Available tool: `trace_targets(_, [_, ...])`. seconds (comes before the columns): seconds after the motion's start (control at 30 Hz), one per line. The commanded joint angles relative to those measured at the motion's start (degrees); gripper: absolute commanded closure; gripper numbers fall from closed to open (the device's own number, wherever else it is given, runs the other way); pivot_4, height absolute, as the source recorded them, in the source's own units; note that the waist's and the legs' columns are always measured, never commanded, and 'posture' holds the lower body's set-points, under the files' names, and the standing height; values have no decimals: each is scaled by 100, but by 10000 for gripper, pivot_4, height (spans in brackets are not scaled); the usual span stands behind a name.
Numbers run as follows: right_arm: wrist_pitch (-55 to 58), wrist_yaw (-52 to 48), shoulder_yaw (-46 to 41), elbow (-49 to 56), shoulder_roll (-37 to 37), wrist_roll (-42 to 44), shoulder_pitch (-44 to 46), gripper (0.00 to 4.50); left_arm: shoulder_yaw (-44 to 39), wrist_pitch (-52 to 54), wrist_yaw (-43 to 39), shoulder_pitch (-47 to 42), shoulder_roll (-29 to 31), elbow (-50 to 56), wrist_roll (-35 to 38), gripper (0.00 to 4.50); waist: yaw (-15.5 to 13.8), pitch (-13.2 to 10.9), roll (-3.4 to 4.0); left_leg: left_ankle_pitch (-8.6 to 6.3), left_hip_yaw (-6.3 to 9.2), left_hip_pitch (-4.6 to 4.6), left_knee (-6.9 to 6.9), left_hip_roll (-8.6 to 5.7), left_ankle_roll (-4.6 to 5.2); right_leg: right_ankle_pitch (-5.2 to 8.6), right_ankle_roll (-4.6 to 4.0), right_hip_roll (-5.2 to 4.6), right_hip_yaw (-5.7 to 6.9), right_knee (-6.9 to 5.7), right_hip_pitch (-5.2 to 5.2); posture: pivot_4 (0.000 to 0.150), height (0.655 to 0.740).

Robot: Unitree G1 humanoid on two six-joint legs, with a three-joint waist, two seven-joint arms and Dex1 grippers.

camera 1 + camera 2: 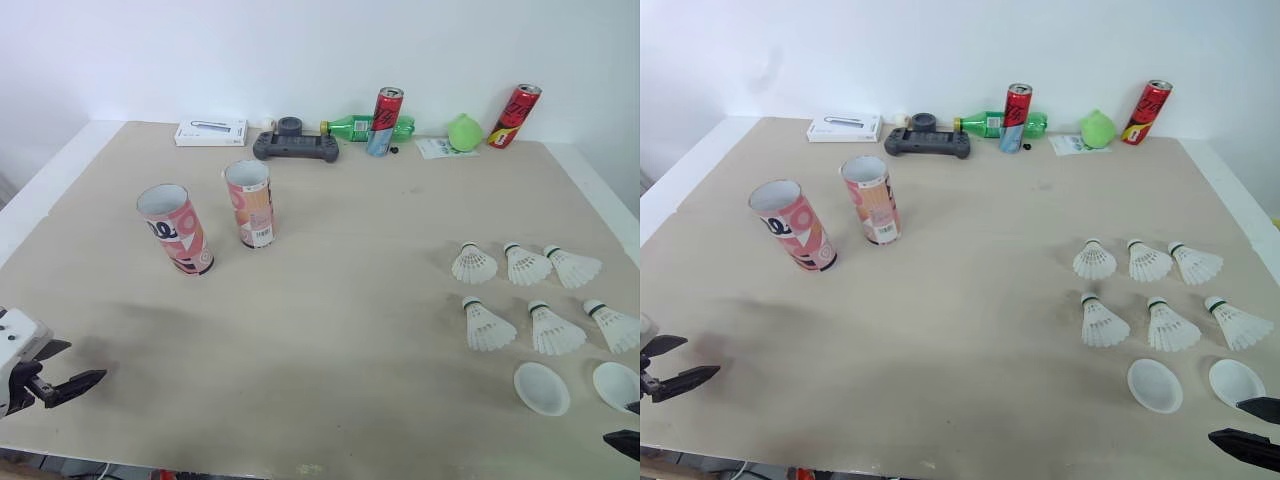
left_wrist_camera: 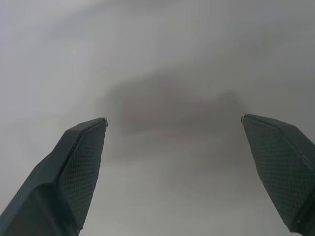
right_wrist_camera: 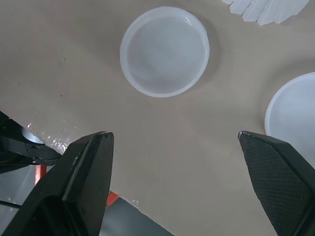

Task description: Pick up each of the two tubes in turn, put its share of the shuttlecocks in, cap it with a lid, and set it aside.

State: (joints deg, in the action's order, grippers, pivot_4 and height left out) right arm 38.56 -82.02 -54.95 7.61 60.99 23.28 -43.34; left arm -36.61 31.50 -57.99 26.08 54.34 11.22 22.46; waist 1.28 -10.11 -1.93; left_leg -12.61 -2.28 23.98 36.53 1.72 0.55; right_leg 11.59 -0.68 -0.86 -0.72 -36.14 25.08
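Containers: 2 pink patterned tubes, both standing on their bases with mouths open. The nearer tube [image 1: 176, 229] is well ahead of the left gripper [image 1: 87, 360], with white lining showing at its rim. The farther tube [image 1: 250, 203] stands just beyond it, apart, not touching. Contents of either: cannot tell from this angle. Lids: 2, white, shallow, lying on the table with nothing on them. The inner lid [image 1: 541, 388] and outer lid [image 1: 615, 386] lie just ahead of the right gripper [image 1: 1240, 422], side by side, apart. Shuttlecocks: 6, white, in 2 rows of 3. The near row [image 1: 553, 331] is just past the lids from the right jaws; the far row [image 1: 526, 265] is beyond that. All are lying loose, none in a tube. Left jaws spread wide, holding nothing, low over bare table. Right jaws likewise wide, holding nothing. Far from both jaws, along the back edge: 1 white box [image 1: 210, 132], 1 dark game controller [image 1: 295, 146], 1 green bottle [image 1: 355, 127] on its side, 2 red cans [image 1: 386, 121] [image 1: 514, 116], and 1 green ball-like item [image 1: 464, 132] by a paper slip [image 1: 432, 148]. Surface: beige table [image 1: 350, 330], faint smudges. Room: plain white wall [image 1: 300, 50] behind.
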Motion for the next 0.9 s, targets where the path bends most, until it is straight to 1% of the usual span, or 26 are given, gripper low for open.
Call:
trace_targets(0.03, [-83, -54, -123, -81, -6, -31, 43, 1304, -222, -70, -31, -70, 45, -36, 9, 0, 0, 0, 0, 0, 0, 0, 0, 0, 0, 0, 0, 0, 0, 0, 0, 1500, 7400])
trace_targets(0.5, [-224, -127, -123, -301, -5, 47, 209, 1304, -220, -20, -80, -272, 70, -72, 76, 0, 0, 1, 0, 1, -3, -12, 3, -1, 2, 0, 0, 0, -1, -4, -9, 1500, 7400])
trace_targets(0.67, [-157, -283, -178, -108, 12, 248, 303, 1304, -224, -35, -19, -338, 52, -109, 47, 0, 0, 1, 1, 1, -4, -19, 3, 0, 2, 0, 0, 0, -3, -5, -14, 1500, 7400])
trace_targets(0.8, [681, -311, -377, 1061, 134, 1502, 1005, 1304, -444, -54, 205, -570, -267, -62, 303, 0, 7, 1, 4, 1, -8, -26, 3, 2, 2, 0, 0, 1, -3, -9, -20, 1500, 7400])
trace_targets(0.87, [965, -151, -282, 1468, 208, 1956, 1355, 1304, -443, -211, 224, -586, -391, -40, 307, 0, 9, -1, 3, 1, -22, -57, 2, 8, 1, -1, 1, -1, -4, -22, -63, 1500, 7400])
trace_targets(0.9, [1124, 245, -14, 1734, 325, 2593, 1983, 1304, -447, -323, 356, -712, -659, 49, 433, 0, 7, -2, 1, 1, -21, -63, 2, 8, 1, -1, 1, -1, -3, -22, -69, 1500, 7400])
